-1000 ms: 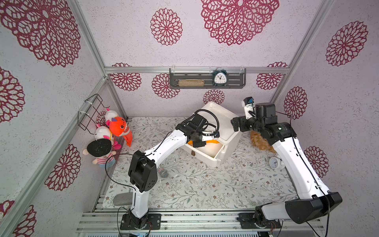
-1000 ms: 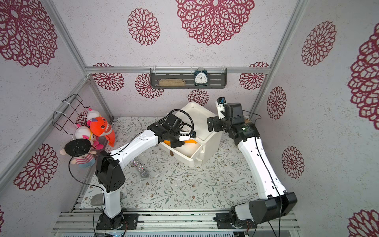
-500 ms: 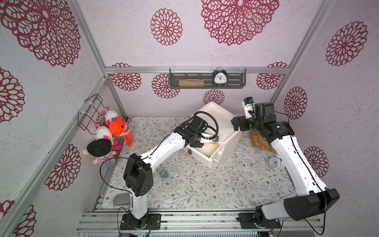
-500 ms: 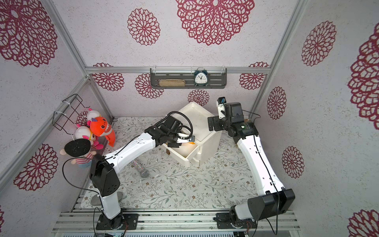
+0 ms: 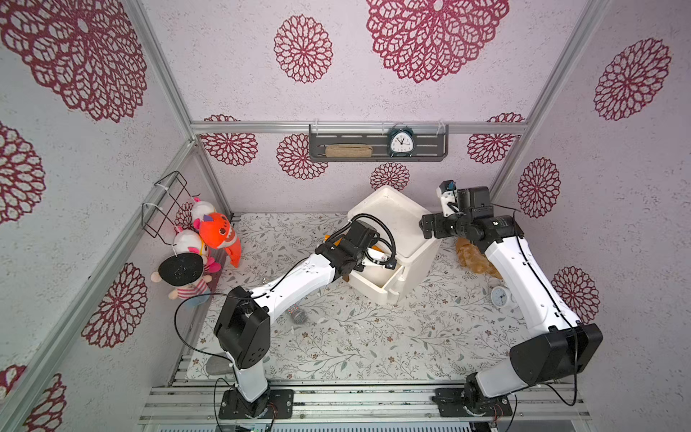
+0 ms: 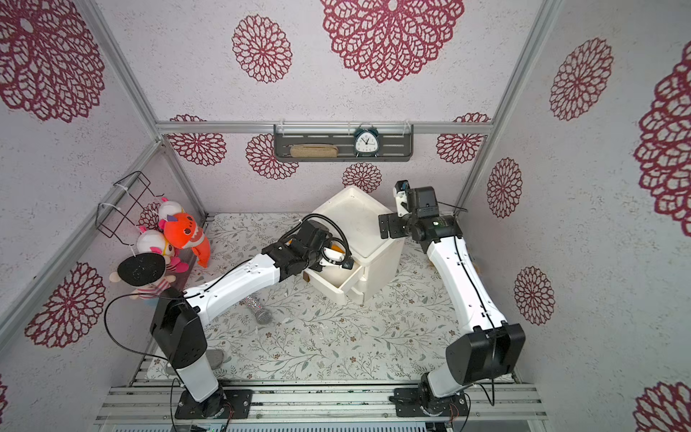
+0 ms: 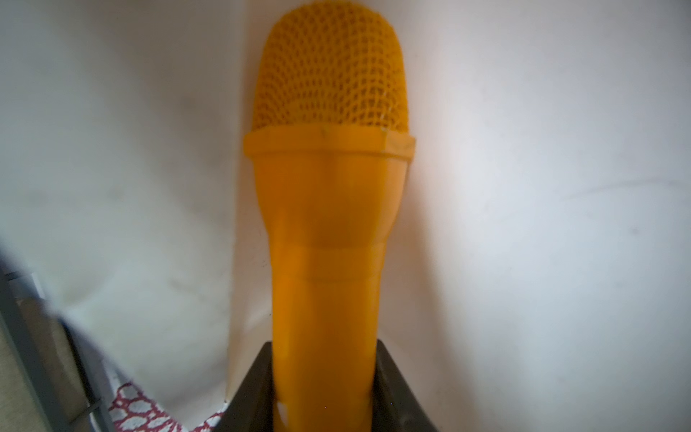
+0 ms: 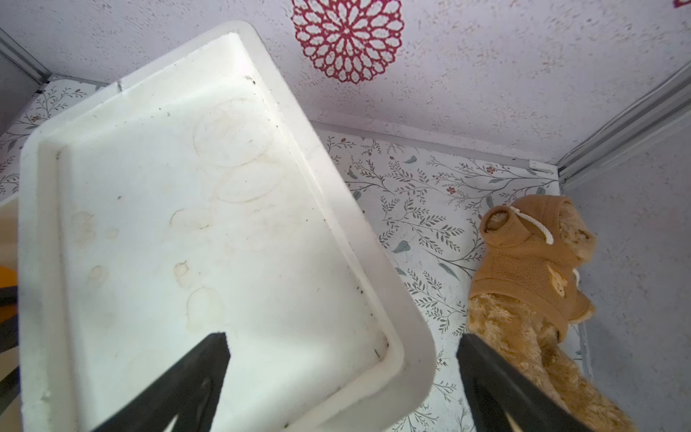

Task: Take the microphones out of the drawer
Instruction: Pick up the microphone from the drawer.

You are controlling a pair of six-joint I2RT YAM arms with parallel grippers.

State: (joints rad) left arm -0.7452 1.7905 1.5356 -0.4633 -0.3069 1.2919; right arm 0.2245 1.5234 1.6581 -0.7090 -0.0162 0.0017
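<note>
An orange microphone (image 7: pixel 329 187) with a mesh head fills the left wrist view, white drawer walls close behind it. My left gripper (image 7: pixel 324 359) is shut on its handle, one black finger (image 7: pixel 254 385) on each side. In both top views the left wrist hangs over the open drawer (image 5: pixel 377 282) (image 6: pixel 336 286) of the white cabinet (image 5: pixel 396 220), with only a sliver of the orange microphone (image 5: pixel 377 247) showing. My right gripper (image 8: pixel 344 374) (image 5: pixel 430 228) stands open above the cabinet top's corner, holding nothing.
A silver glitter microphone (image 5: pixel 298 316) (image 6: pixel 260 313) lies on the floral mat beside the left arm. A brown teddy (image 8: pixel 531 284) (image 5: pixel 473 258) and a small white clock (image 5: pixel 501 297) sit right of the cabinet. Plush toys (image 5: pixel 202 243) hang by the left wall.
The left arm's elbow has swung toward the front left and its wrist has turned over the drawer, so less of the orange microphone shows. The right arm's elbow has shifted back and a little left, and its gripper has come down a little.
</note>
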